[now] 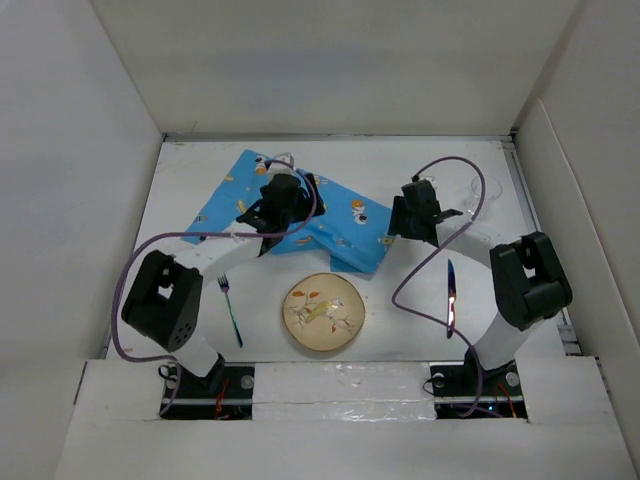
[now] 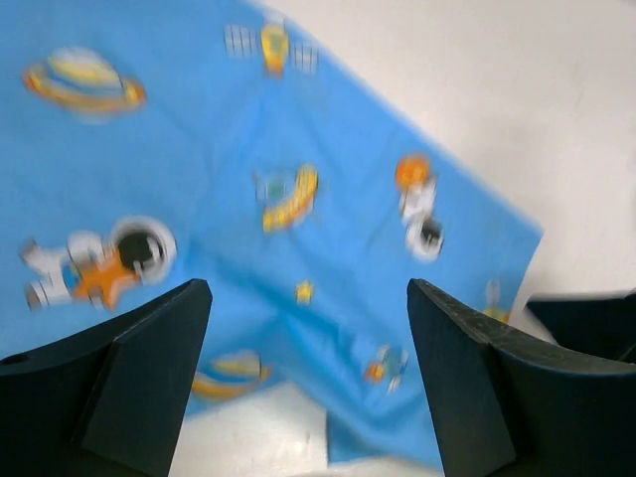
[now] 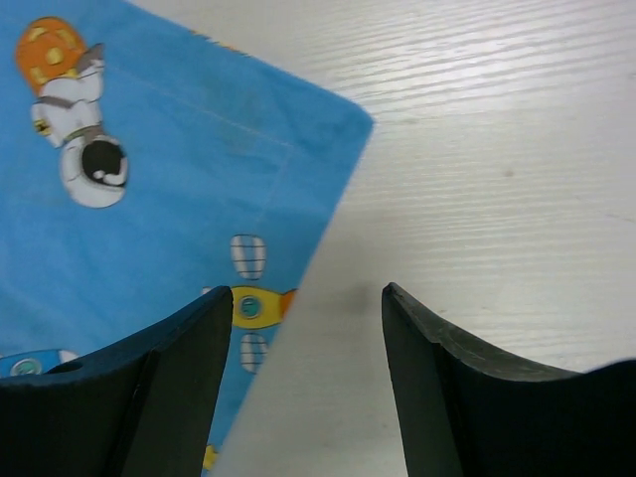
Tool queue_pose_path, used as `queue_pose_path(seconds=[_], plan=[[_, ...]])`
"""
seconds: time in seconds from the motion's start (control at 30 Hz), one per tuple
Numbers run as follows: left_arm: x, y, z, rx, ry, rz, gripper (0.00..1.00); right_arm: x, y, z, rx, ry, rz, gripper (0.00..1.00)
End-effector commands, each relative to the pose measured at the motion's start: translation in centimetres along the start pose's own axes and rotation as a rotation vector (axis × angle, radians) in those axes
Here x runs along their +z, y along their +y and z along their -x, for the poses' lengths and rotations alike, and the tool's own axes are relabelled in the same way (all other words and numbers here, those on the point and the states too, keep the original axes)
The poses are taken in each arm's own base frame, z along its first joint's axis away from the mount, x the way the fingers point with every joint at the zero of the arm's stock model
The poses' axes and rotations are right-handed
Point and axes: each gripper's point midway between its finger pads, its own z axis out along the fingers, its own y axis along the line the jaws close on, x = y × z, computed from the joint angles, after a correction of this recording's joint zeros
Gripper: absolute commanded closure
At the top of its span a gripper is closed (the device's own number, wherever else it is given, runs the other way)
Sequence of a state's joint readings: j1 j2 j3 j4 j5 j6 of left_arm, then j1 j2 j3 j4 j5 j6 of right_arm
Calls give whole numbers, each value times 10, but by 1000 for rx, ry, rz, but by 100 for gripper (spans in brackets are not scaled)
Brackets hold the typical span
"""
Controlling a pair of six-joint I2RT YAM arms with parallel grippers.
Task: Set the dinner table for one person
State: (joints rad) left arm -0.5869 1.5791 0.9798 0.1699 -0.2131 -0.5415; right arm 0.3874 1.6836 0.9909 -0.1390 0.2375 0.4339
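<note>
The white dinner table [image 1: 200, 330] carries a blue astronaut-print mat [image 1: 335, 225] that lies askew at the back, with its near edge folded over. My left gripper [image 1: 284, 195] is open and empty above the middle of the mat [image 2: 298, 129]. My right gripper [image 1: 405, 222] is open and empty just over the mat's right edge [image 3: 149, 199], with bare table [image 3: 477, 149] under its right finger. A round patterned plate [image 1: 323, 312] sits at the front centre, a fork [image 1: 231, 310] to its left and a knife [image 1: 452, 295] to its right.
A clear glass [image 1: 484, 190] stands at the back right, beside the right arm. White wall panels [image 1: 60, 200] close in the table on three sides. The arms' cables loop over the mat and over the table right of the plate.
</note>
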Motion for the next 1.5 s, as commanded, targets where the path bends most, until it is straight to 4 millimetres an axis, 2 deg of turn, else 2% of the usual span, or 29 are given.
queue_pose_path(seconds=[0.0,0.03,0.07,0.1,0.13,0.17,0.2,0.23,0.27,0.3,0.33,0.37,0.57,0.67,0.73,0.77,0.8,0.9,0.93,1.03,1.1,1.13,1.27,1.4,1.47], plan=[[6,-15,94,-127,-172,-95,22,9,-11,9,-9,38,-1,33],[15,-16,101,-126,-155,-101,22,11,-4,18,-3,51,31,34],[34,-19,117,-121,-156,-89,22,15,-5,18,-7,68,29,34],[46,-10,128,-122,-159,-60,22,17,-3,21,-18,72,33,35],[78,4,113,-114,-101,-16,22,22,-3,26,-16,84,35,35],[86,-1,138,-118,-100,-8,22,26,-8,28,-21,92,31,35],[98,8,140,-111,-65,16,22,28,-4,29,-33,105,48,35],[129,38,127,-122,-11,71,23,35,-11,20,-39,160,36,36],[133,41,146,-128,-14,82,23,36,-7,32,-48,151,54,37],[140,51,150,-129,-7,100,24,36,-7,30,-61,174,57,37],[149,73,155,-113,-8,158,23,39,-6,25,-74,197,66,38],[151,84,157,-108,-5,181,23,40,-7,31,-75,191,71,38],[162,131,172,7,12,339,23,45,-10,28,-59,275,92,39],[163,153,168,56,11,438,22,49,-10,27,-72,319,85,41],[166,165,161,95,17,483,19,48,-6,22,-93,328,92,48],[166,165,161,95,17,483,19,48,-6,22,-96,328,93,48],[166,173,161,97,19,499,18,47,-6,23,-94,326,97,55],[171,194,160,64,34,505,18,46,-5,21,-97,318,106,67],[171,208,161,48,36,522,18,45,-5,22,-97,313,111,69],[174,226,162,35,49,517,18,47,-4,23,-99,314,113,78],[178,223,158,40,68,495,18,47,0,27,-88,293,130,88],[179,228,154,38,83,486,18,47,3,27,-83,290,148,90],[185,223,144,38,120,446,17,46,11,33,-75,249,172,99],[188,221,142,37,129,429,10,38,13,42,-74,186,165,100],[191,220,138,45,147,411,11,36,10,38,-64,177,160,100]])
